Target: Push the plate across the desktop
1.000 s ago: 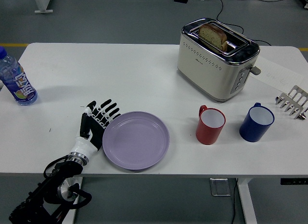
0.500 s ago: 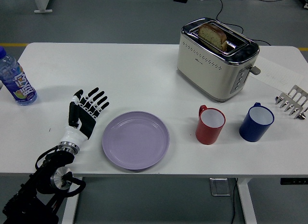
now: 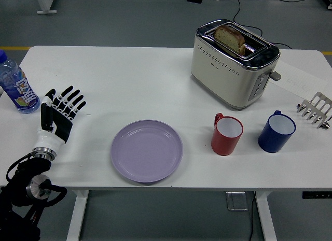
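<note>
Head view, single camera: high above the desk's [image 3: 155, 85] near edge, facing forward and down, whole desktop covered.

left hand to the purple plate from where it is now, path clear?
Probably yes. The left hand is open over the table's left side, apart from the purple plate, with only bare white table between them. The water bottle stands to the left of the hand, out of the way.

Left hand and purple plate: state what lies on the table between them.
Nothing. In the head view, only bare white table separates the open left hand from the purple plate; the hand does not touch the plate.
</note>
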